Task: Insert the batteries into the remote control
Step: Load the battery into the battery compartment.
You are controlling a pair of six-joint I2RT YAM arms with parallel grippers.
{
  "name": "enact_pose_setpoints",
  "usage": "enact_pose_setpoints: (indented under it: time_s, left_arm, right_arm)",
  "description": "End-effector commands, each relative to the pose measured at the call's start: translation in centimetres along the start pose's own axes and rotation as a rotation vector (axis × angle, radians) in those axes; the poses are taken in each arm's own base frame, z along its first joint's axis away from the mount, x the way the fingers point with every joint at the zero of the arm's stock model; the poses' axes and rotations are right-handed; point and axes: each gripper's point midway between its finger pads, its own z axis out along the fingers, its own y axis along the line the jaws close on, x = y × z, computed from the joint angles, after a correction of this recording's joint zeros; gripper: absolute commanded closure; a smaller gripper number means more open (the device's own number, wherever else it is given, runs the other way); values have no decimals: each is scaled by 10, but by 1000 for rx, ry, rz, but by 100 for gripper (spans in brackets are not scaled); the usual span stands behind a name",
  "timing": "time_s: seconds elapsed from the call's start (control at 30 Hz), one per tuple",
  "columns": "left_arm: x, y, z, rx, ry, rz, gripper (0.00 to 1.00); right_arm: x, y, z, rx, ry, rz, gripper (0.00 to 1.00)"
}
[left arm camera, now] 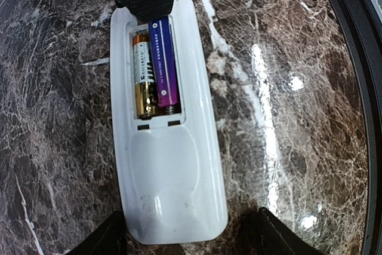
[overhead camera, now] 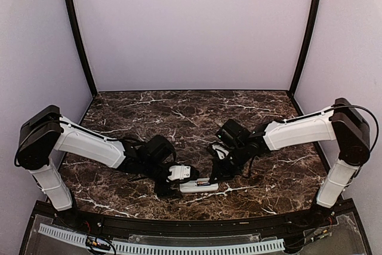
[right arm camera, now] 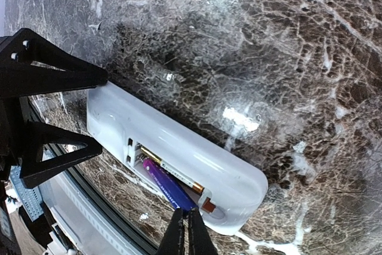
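The white remote control [overhead camera: 199, 186] lies back up near the table's front edge, and its battery bay is open. In the left wrist view the remote [left arm camera: 170, 177] holds two batteries side by side, a gold and white one [left arm camera: 143, 82] and a purple one [left arm camera: 162, 64]. In the right wrist view the purple battery [right arm camera: 164, 184] sits slightly raised at one end, beside the gold one [right arm camera: 179, 174]. My right gripper [right arm camera: 186, 231] is shut, its tips on the purple battery's end. My left gripper [left arm camera: 191, 234] is open and straddles the remote's other end.
The table's black front rim [left arm camera: 358, 88] runs close beside the remote and also shows in the right wrist view [right arm camera: 113, 219]. Both arms [overhead camera: 89, 144] [overhead camera: 298, 129] reach inward over the dark marble top. No cover piece is in view.
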Motion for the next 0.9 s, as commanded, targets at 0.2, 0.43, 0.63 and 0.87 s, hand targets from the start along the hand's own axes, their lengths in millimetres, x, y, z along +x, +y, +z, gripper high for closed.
enact_pose_setpoints:
  time_s: [0.2,0.43,0.63,0.87]
  left_arm:
    - [1,-3,-5,-5,5,15,28]
    - [2,-2,-5,-7,8,16,28]
    - [1,-1,-5,-10,9,18,28]
    - [1,-2,-5,-9,9,22,28]
  right_arm:
    - [4,0,9,-7,8,-1,99]
    - [8,0,21,-4,27,-2,100]
    - [10,-5,23,29,18,-2,100]
    - [14,-22,25,243,31,-52,97]
